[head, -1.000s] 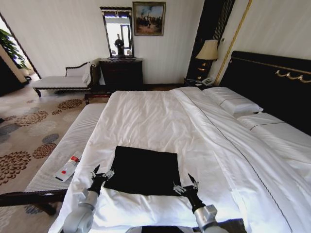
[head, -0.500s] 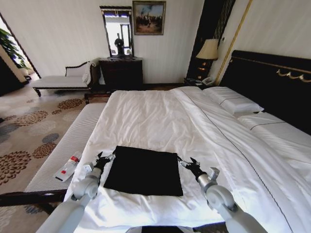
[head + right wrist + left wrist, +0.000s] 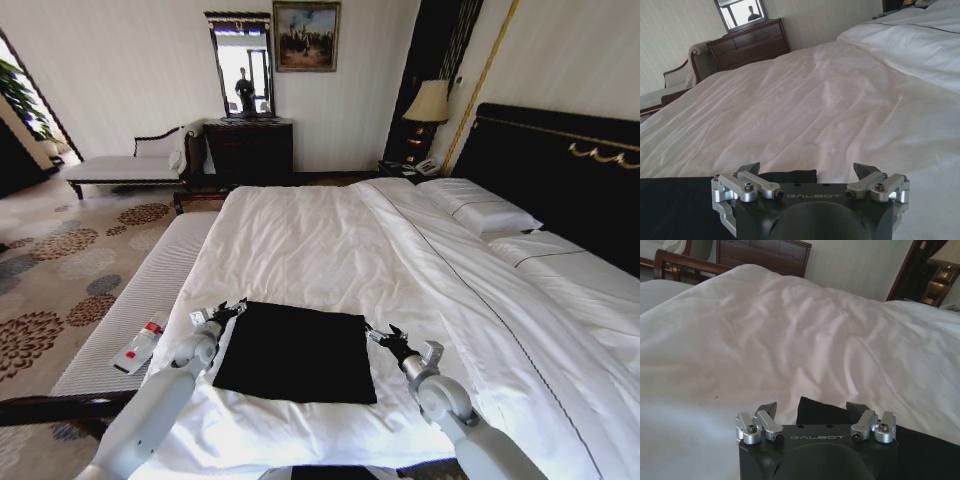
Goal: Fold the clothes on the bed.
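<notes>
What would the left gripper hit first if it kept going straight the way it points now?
Probably the far corner of the black T-shirt, which lies just ahead of the open left gripper; past it, the white duvet. Its height above the cloth is unclear.

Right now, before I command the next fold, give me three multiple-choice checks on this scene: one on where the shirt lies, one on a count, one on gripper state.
1. Where does the black T-shirt lie?
A. on the white duvet near the foot of the bed
B. on the pillows
C. on the carpet

2. How many grippers sit at the shirt's far corners?
A. none
B. one
C. two

3. How do both grippers' fingers stand?
A. shut on cloth
B. open, nothing held
C. shut, empty

Key: 1 A, the dark folded rectangle rests on white bedding. 2 C, the left gripper and the right gripper each stand at a corner. 3 B, both wrist views show spread fingers with a gap between them.
</notes>
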Available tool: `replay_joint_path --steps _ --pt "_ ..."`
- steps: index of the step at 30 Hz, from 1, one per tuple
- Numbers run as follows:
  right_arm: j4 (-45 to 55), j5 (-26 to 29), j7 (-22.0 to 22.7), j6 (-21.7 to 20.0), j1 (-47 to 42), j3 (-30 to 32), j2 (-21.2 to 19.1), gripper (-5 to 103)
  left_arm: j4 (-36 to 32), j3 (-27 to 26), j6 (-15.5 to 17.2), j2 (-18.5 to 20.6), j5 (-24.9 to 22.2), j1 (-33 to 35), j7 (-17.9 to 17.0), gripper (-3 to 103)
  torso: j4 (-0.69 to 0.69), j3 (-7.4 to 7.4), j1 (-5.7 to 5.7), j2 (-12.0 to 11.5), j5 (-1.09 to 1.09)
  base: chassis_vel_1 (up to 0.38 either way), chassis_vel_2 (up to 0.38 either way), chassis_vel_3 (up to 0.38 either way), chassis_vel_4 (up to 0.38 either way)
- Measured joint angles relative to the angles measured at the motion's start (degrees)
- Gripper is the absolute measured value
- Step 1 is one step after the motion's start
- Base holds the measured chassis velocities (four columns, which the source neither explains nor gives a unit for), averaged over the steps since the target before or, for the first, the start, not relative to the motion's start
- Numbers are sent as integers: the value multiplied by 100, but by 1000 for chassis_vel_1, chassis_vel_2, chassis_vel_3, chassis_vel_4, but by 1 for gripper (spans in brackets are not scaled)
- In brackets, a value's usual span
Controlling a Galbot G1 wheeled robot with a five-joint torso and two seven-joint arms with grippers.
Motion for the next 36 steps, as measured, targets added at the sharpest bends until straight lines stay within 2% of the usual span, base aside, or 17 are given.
replay_joint_path --steps 6,9,10,14,16,18,19,22,24,27,36 --pt "58 20 25 -11 -27 45 -5 100 397 128 -77 -144 182 -224 5 71 -1 -1 -1 1 1 0 0 0 0" --pt "112 61 57 -31 -48 97 -13 100 576 158 -117 -208 266 -309 16 62 0 0 0 1 1 0 0 0 0" --pt "112 61 57 -31 -48 97 -13 100 576 158 -117 -208 266 -309 16 62 0 0 0 1 1 0 0 0 0" --pt "157 139 101 -60 -41 130 -35 100 682 217 -118 -259 316 -385 50 45 0 0 -1 1 1 0 0 0 0" --pt "167 150 110 -66 -36 132 -36 100 692 231 -118 -264 333 -396 62 45 0 0 -1 1 1 0 0 0 0" --pt "193 169 127 -77 -29 138 -37 100 697 259 -118 -268 365 -409 85 35 0 0 -1 1 1 0 0 0 0" --pt "193 169 127 -77 -29 138 -37 100 697 259 -118 -268 365 -409 85 35 0 0 -1 1 1 0 0 0 0" --pt "247 202 149 -94 -34 159 -42 100 678 288 -118 -266 382 -411 101 18 0 -1 -1 1 1 0 0 0 0" --pt "251 204 149 -95 -34 162 -44 100 677 289 -118 -266 385 -411 101 18 0 -1 -1 1 1 0 0 0 0" --pt "261 222 153 -99 -40 171 -48 100 623 279 -118 -262 398 -379 84 3 0 0 -1 1 1 0 0 0 0" --pt "184 252 152 -107 7 116 -15 100 361 208 -147 -163 403 -289 -16 1 0 -1 -1 2 0 0 0 0 0"
